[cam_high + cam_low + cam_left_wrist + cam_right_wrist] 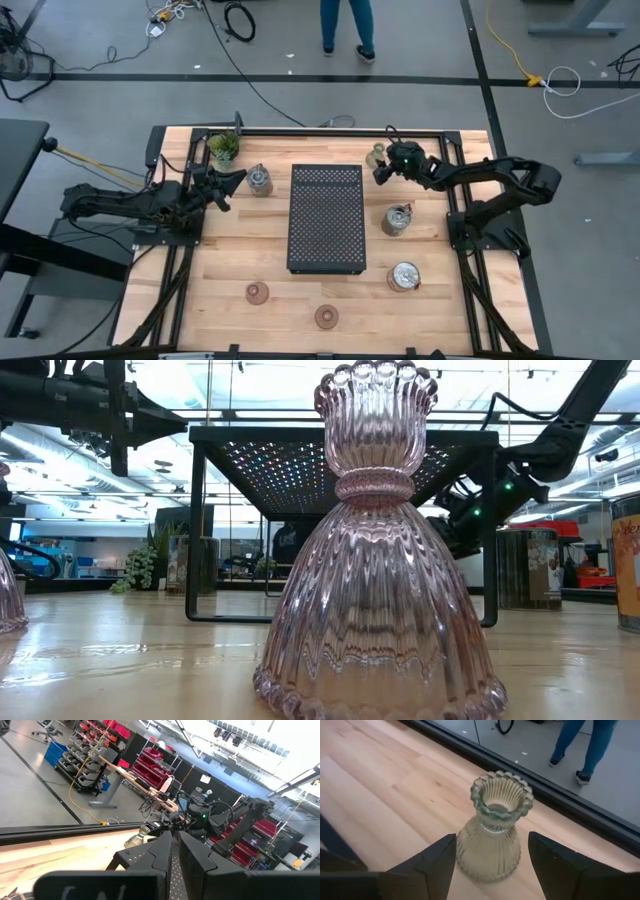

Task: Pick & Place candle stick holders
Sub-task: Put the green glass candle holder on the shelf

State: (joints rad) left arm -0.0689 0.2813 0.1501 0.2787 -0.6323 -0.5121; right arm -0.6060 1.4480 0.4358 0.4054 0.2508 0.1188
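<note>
pink ribbed holder (380,550) stood nearest on the wooden table (240,255); right gripper (492,857), parted, straddled the green holder (492,837) by the far edge, left gripper (237,181) clenched empty beside a silvery can (259,181).

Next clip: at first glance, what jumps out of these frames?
The pink ribbed glass candle holder fills the low view, standing upright on the wooden table near its front edge. In the table's middle stands the big black perforated rectangular tray. At the far edge, the right gripper is open with its fingers either side of the pale green ribbed glass candle holder, while the left gripper waits shut beside a silvery metal can.
</note>
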